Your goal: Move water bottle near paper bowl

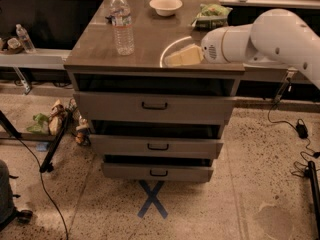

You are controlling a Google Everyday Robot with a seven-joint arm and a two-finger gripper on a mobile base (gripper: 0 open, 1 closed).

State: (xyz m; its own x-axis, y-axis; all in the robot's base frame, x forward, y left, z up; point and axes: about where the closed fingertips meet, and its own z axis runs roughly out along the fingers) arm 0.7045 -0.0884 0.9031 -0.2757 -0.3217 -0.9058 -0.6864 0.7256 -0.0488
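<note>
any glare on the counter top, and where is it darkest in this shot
Camera view: a bright curved glare arc lies on the countertop, right beside the gripper, which is low over the top's front right part; the water bottle catches small highlights; the gaps above the drawers are darkest; the whole view has a warm yellowish cast.

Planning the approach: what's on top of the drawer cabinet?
The water bottle front-left, the paper bowl at the back, a green snack bag back-right. The gripper is over the front-right, hiding whatever lies beneath.
</note>
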